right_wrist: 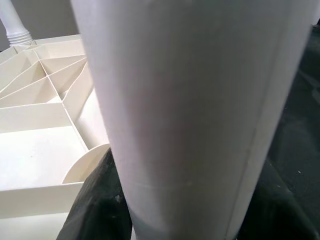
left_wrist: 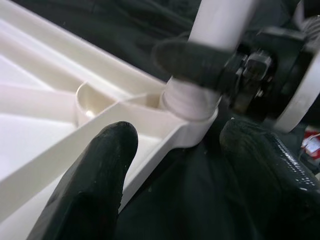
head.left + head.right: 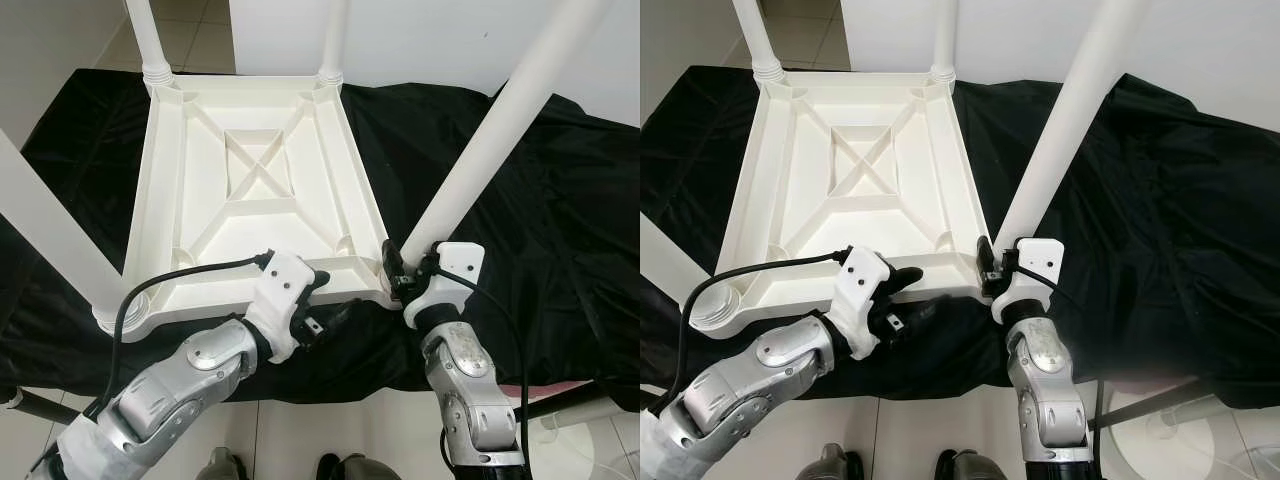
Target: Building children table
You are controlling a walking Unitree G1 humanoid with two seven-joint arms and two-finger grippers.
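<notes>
The inverted tabletop (image 3: pixel 255 190) lies on the black-draped desk (image 3: pixel 560 230). At its 5 o'clock corner, the right claw (image 3: pixel 405 272) pinches the fourth leg (image 3: pixel 490 140) near its base. The left claw (image 3: pixel 330 300), spread, straddles the front rim. Brace the rim; keep the leg square to its socket while seating it.

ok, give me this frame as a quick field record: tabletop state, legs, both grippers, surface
tabletop: white plastic tabletop, upside down, ribbed underside up
legs: four white legs stand at its corners
right gripper: right gripper shut on near-right leg low down, by its corner socket
left gripper: left gripper open, at the tabletop's near edge beside that corner, one finger over the rim
surface: black cloth under the tabletop
floor: light tiles
</notes>
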